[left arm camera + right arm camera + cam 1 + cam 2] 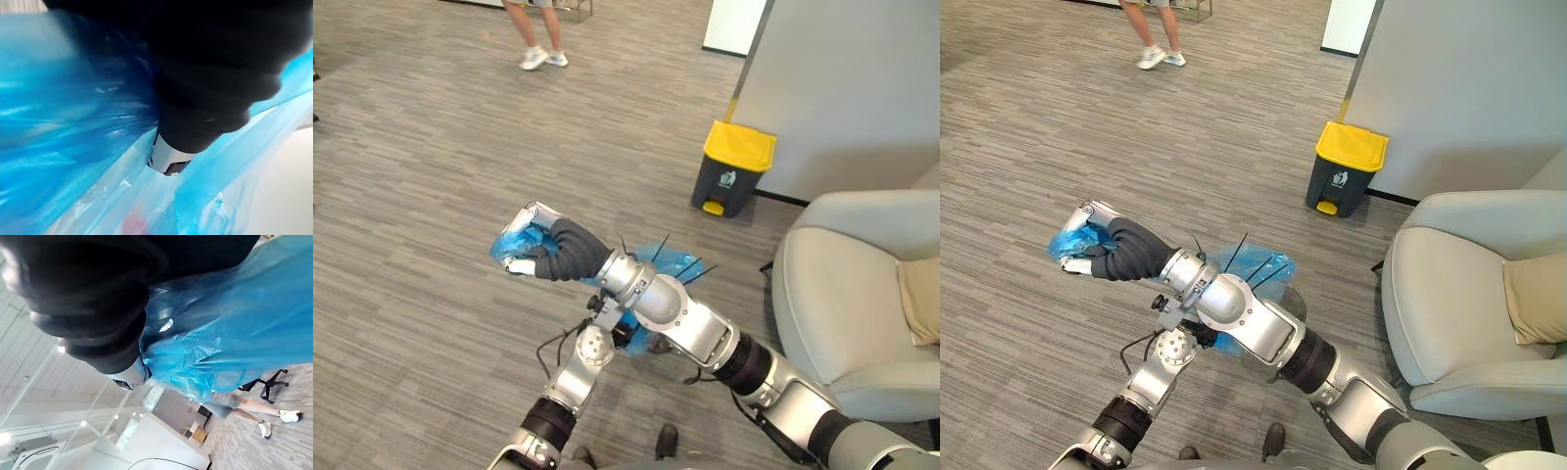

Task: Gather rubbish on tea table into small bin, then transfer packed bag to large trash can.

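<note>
- Grip of the left hand (205, 88) is not showing. The hand is sitting low in the centre of the head views, under the crossed right forearm and pressed into blue film, so I cannot tell whether it is sharing the load.
- The blue bag (1258, 266), the task's packed load, is hanging at frame centre, apparently clear of the floor. Its body is bulging behind the right forearm and its neck is running left to the right hand.
- The right hand (1097, 245), at centre left, is clutching a bunched twist of that film, with fingers curling over it and the thumb lying below.
- Judgement: the load appears to be hanging from one pinch of thin film. The film could be slipping through or tearing under the weight, spilling rubbish on the floor. The crossed arms could also be snagging it in any swing.
- The armchair (842, 294) is standing near at the right, and a wide turn is risking a brush against it.
- The large trash can (734, 168), at upper right of centre, is standing well apart from the bag with its yellow lid down. A drop attempted on the closed lid would be leaving the bag on top or on the floor.
- A person (533, 57) is walking at the top edge, far off, and would be a hazard if crossing the route.
- Markings: a small white pictogram is showing on the can's dark front, and no writing is readable anywhere.
</note>
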Controlling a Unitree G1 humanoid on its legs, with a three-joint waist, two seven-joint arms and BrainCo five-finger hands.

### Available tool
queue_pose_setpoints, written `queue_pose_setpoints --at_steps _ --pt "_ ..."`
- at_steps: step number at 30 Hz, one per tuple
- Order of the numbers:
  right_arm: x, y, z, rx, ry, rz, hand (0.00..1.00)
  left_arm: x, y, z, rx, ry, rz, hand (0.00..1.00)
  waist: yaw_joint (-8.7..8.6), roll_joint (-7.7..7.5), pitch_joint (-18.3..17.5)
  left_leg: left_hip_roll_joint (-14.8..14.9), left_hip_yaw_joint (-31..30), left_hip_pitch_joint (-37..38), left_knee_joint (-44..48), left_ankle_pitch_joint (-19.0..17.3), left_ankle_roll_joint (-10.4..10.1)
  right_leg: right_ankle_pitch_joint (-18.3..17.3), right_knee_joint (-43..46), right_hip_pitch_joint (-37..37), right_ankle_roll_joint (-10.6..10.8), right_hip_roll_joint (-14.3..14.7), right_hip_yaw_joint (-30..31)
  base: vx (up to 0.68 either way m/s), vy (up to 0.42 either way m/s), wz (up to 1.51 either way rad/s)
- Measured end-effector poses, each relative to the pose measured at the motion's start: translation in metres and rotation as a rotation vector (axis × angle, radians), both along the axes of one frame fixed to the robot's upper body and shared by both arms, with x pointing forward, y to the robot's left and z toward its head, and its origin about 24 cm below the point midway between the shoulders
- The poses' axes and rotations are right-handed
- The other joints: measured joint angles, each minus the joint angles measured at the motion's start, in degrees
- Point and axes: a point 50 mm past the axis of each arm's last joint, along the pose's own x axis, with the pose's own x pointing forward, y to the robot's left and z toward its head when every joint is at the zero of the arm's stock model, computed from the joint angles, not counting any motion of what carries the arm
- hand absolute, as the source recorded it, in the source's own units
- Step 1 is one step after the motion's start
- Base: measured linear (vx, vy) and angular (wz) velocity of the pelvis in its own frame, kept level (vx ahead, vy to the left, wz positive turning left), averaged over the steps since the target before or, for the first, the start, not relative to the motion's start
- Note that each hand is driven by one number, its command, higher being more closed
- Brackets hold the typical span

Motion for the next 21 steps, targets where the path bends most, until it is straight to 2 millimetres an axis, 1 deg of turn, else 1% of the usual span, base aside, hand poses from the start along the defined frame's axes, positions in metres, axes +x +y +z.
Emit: queue_pose_setpoints --at_steps 1,2,3,5,6,7,8,9,10,11,12,13,14,15,16,17,18,19,21 --pt "0.002 -0.006 -0.006 -0.008 -0.003 -0.033 0.00 -0.003 0.003 -0.004 -0.020 0.021 0.017 1.00 -0.08 0.02 -0.01 -0.10 0.06 0.17 0.00 -0.04 0.05 0.01 0.00 0.11 0.08 0.07 0.11 -0.01 0.005 -0.06" --pt "0.005 -0.017 -0.013 -0.003 0.009 -0.082 0.00 -0.007 0.009 -0.010 -0.034 0.051 0.044 1.00 -0.13 0.03 -0.02 -0.21 0.41 0.45 0.00 -0.12 0.14 0.06 0.01 0.22 0.16 0.05 0.47 -0.01 0.008 -0.07" --pt "0.005 -0.019 -0.014 -0.003 0.010 -0.088 0.00 -0.008 0.010 -0.011 -0.035 0.054 0.049 1.00 -0.14 0.03 -0.02 -0.22 0.48 0.49 0.00 -0.12 0.15 0.07 0.01 0.22 0.19 0.06 0.56 -0.01 0.017 -0.19" --pt "0.011 -0.052 -0.038 -0.024 0.073 -0.234 0.00 -0.018 0.029 -0.022 -0.061 0.106 0.132 1.00 -0.41 0.12 -0.09 -0.46 1.39 1.03 0.01 -0.43 0.41 0.26 0.02 0.28 0.45 0.01 1.69 -0.01 0.020 -0.19" --pt "0.013 -0.064 -0.047 -0.036 0.099 -0.280 0.00 -0.021 0.035 -0.025 -0.067 0.119 0.153 1.00 -0.66 0.14 -0.10 -0.53 1.44 1.07 0.01 -0.51 0.45 0.29 0.02 0.30 0.50 -0.05 1.75 -0.01 0.023 -0.11" --pt "0.015 -0.093 -0.069 -0.073 0.172 -0.396 0.00 -0.029 0.050 -0.031 -0.079 0.145 0.208 1.00 -1.02 0.16 -0.09 -0.65 1.82 1.23 0.01 -0.90 0.41 0.39 0.01 0.27 0.65 -0.10 2.17 -0.01 0.026 -0.15" --pt "0.014 -0.119 -0.086 -0.112 0.221 -0.500 0.00 -0.035 0.061 -0.036 -0.077 0.165 0.251 1.00 -1.14 0.28 -0.07 -0.74 2.40 1.51 0.02 -1.22 0.33 0.44 0.00 0.26 0.73 -0.09 2.78 -0.01 0.027 -0.21" --pt "0.013 -0.136 -0.095 -0.131 0.251 -0.562 0.00 -0.040 0.069 -0.039 -0.075 0.178 0.278 1.00 -1.21 0.45 -0.10 -0.78 2.75 1.67 0.02 -1.44 0.28 0.48 -0.01 0.27 0.78 -0.07 3.14 -0.01 0.026 -0.24" --pt "0.005 -0.169 -0.113 -0.166 0.318 -0.687 0.00 -0.049 0.083 -0.046 -0.068 0.208 0.322 1.00 -1.59 1.02 -0.37 -0.89 3.13 1.84 0.01 -1.81 0.26 0.42 -0.02 0.26 1.06 -0.11 3.50 0.00 0.019 -0.16" --pt "0.002 -0.181 -0.119 -0.183 0.339 -0.734 0.00 -0.052 0.087 -0.048 -0.067 0.219 0.337 1.00 -1.69 1.34 -0.50 -0.95 3.23 1.87 0.01 -1.95 0.27 0.40 -0.04 0.24 1.13 -0.15 3.59 0.00 0.023 -0.14" --pt "-0.006 -0.209 -0.133 -0.216 0.392 -0.845 0.00 -0.061 0.098 -0.053 -0.069 0.243 0.374 1.00 -2.44 2.07 -0.78 -1.05 3.47 1.97 0.08 -2.27 0.16 0.36 -0.14 0.22 1.28 -0.25 3.96 0.02 0.021 -0.11" --pt "-0.016 -0.236 -0.151 -0.245 0.477 -0.956 0.00 -0.072 0.110 -0.058 -0.064 0.273 0.412 1.00 -3.31 2.85 -1.17 -1.06 3.54 1.84 0.73 -2.77 0.03 0.33 -0.29 0.27 1.41 -0.33 4.18 0.02 0.017 -0.11" --pt "-0.021 -0.245 -0.160 -0.257 0.518 -0.995 0.00 -0.075 0.112 -0.060 -0.061 0.284 0.416 1.00 -3.54 3.06 -1.26 -1.06 3.54 1.84 0.96 -2.88 0.09 0.26 -0.30 0.33 1.50 -0.35 4.29 0.03 0.005 -0.07" --pt "-0.034 -0.269 -0.183 -0.291 0.636 -1.097 0.00 -0.082 0.119 -0.064 -0.062 0.308 0.426 1.00 -3.78 3.49 -1.23 -0.91 3.51 1.75 1.76 -3.33 0.12 0.16 -0.40 0.63 1.64 -0.39 4.31 0.00 0.000 0.00" --pt "-0.048 -0.286 -0.203 -0.327 0.742 -1.167 0.00 -0.086 0.124 -0.068 -0.063 0.328 0.441 1.00 -3.81 3.81 -1.15 -0.85 3.31 1.70 2.07 -3.50 0.06 0.06 -0.75 0.93 1.77 -0.42 4.10 0.01 -0.006 0.06" --pt "-0.054 -0.292 -0.211 -0.342 0.788 -1.193 0.00 -0.088 0.126 -0.069 -0.059 0.339 0.440 1.00 -3.92 3.94 -1.07 -0.84 3.04 1.66 2.17 -3.53 0.05 0.04 -1.08 1.21 1.78 -0.45 3.82 0.00 -0.006 0.21" --pt "-0.069 -0.303 -0.229 -0.374 0.884 -1.238 0.00 -0.093 0.131 -0.074 -0.044 0.367 0.438 1.00 -4.26 4.21 -1.12 -0.79 2.24 1.25 2.33 -3.56 0.01 -0.04 -1.36 1.34 1.86 -0.64 3.07 0.00 0.003 0.28" --pt "-0.080 -0.309 -0.242 -0.400 0.956 -1.264 0.00 -0.099 0.137 -0.079 -0.038 0.395 0.447 1.00 -4.63 4.40 -1.13 -0.77 1.65 0.74 2.39 -3.56 -0.01 -0.18 -1.62 1.30 2.04 -0.95 2.50 0.00 -0.002 0.32" --pt "-0.098 -0.316 -0.261 -0.449 1.060 -1.299 0.00 -0.109 0.144 -0.088 -0.032 0.450 0.459 1.00 -4.70 4.73 -1.11 -0.76 0.77 0.09 2.43 -3.52 -0.07 -0.38 -2.01 1.29 1.84 -1.06 1.44 0.00 -0.005 0.24"
